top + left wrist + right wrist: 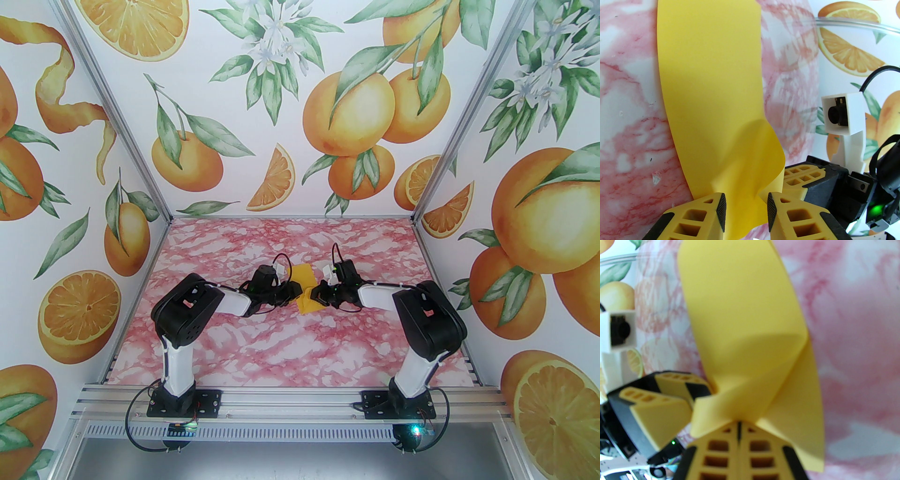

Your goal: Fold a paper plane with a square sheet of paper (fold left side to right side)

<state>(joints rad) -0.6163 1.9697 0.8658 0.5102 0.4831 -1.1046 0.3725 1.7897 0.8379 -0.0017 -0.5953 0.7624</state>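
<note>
Currently your right end effector clamps the square sheet of paper; your left end effector is at the sheet, its jaws open.

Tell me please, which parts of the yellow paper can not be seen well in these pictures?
Top external: the sheet of paper is small, its middle covered by the left gripper and right gripper.
Left wrist: its near edge runs off the bottom, past the open jaws.
Right wrist: blurred; whether the curl is creased cannot be told.

The square sheet of paper — yellow, mostly flat (one edge curled upward).
</note>
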